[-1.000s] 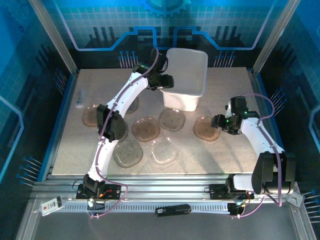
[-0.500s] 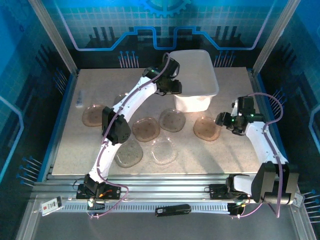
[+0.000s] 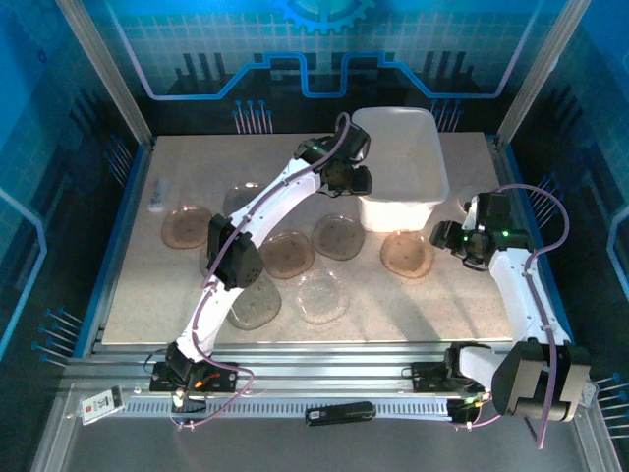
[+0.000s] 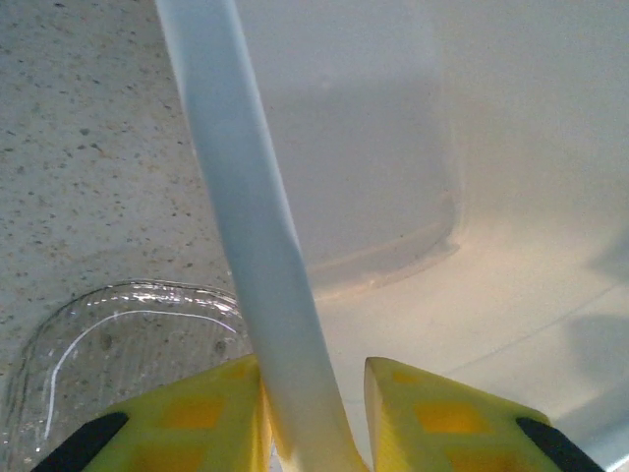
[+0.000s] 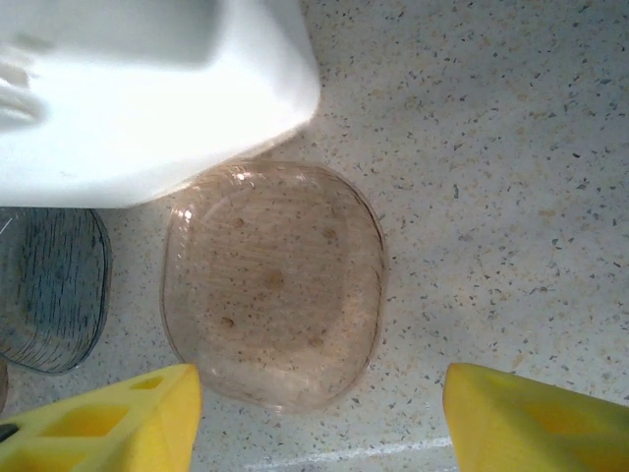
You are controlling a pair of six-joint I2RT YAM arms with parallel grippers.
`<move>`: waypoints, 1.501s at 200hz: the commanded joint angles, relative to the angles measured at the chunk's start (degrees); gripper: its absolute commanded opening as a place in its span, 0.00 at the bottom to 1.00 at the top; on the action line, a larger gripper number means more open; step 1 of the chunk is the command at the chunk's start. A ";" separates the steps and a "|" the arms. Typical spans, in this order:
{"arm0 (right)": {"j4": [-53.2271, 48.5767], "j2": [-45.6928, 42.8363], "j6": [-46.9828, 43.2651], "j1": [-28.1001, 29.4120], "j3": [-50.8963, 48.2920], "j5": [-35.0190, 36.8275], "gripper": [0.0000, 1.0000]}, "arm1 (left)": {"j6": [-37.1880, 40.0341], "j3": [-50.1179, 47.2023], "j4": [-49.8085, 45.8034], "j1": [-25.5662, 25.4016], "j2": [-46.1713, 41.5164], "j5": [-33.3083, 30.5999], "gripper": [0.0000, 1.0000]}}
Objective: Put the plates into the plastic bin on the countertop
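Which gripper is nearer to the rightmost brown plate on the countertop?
Right. The right gripper is open just over the rightmost brown plate; the left gripper is farther left, astride the rim of the plastic bin.

My right tool (image 5: 319, 403) has yellow fingers (image 5: 118, 423). The plastic bin (image 3: 403, 147) is milky white, the plate (image 5: 275, 285) smoky brown, the desk (image 5: 511, 147) beige with dark specks.

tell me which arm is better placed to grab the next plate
Right. The right gripper, open, hovers over a brown plate beside the bin; the left gripper is pinching the bin's rim.
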 commanded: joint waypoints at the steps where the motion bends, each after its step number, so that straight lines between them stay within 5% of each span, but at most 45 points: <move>1: -1.78 -1.07 0.09 -0.94 -0.42 -1.86 0.67 | -0.41 0.47 -0.21 -1.55 -1.07 2.00 0.30; 48: -2.41 -3.36 2.54 -1.04 -4.73 -2.81 0.65 | -2.51 -3.86 1.27 -1.68 -3.89 0.15 0.41; 128: -3.39 -4.30 8.07 2.15 -11.84 0.05 0.58 | -1.47 -4.53 4.63 -0.65 -8.77 -1.86 0.74; 215: 3.59 4.79 12.04 6.95 -14.91 4.86 0.50 | 3.59 -17.58 9.20 4.41 -20.92 -2.37 0.78; 300: 7.64 11.44 10.20 6.96 -13.63 9.09 0.43 | 5.04 -21.24 9.82 4.88 -22.02 -2.57 0.78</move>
